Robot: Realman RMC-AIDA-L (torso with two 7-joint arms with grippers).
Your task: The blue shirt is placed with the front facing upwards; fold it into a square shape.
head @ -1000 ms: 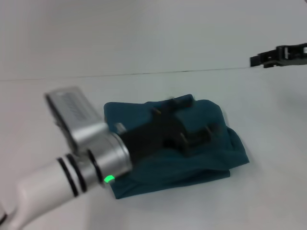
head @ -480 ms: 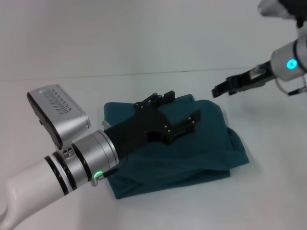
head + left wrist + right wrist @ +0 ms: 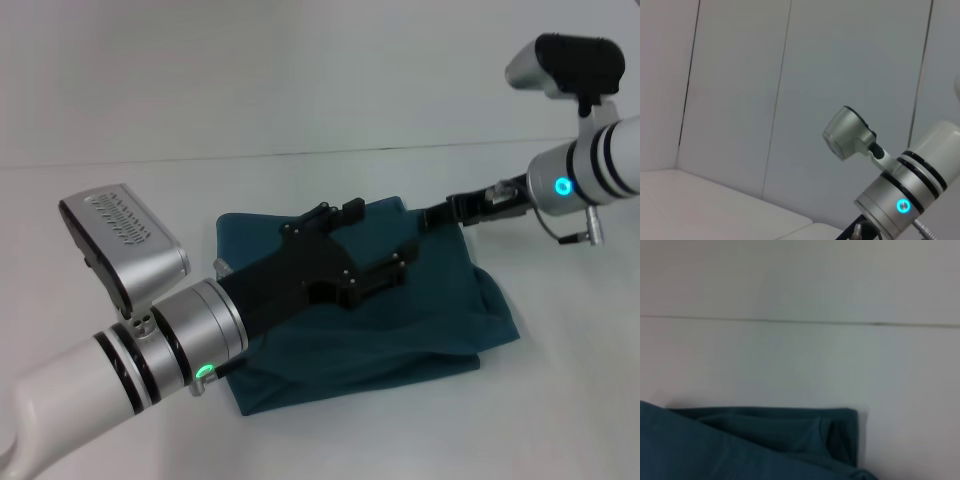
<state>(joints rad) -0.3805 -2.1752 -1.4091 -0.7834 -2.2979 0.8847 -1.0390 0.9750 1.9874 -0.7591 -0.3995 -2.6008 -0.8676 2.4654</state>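
Under the left gripper (image 3: 350, 250) | shirt (image 3: 420, 330) folded, long axis left-right on table (image 3: 560, 400) | left fingers spread, above it, nearer | right gripper (image 3: 440, 213) at far-right corner, cannot tell its grip

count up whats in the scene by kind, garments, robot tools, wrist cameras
Garments: 1, the blue shirt, folded on the white table.
Robot tools: 2, the left tool over the shirt and the right tool at its far right corner.
Wrist cameras: 2, the left wrist camera and the right wrist camera.
Total: 5
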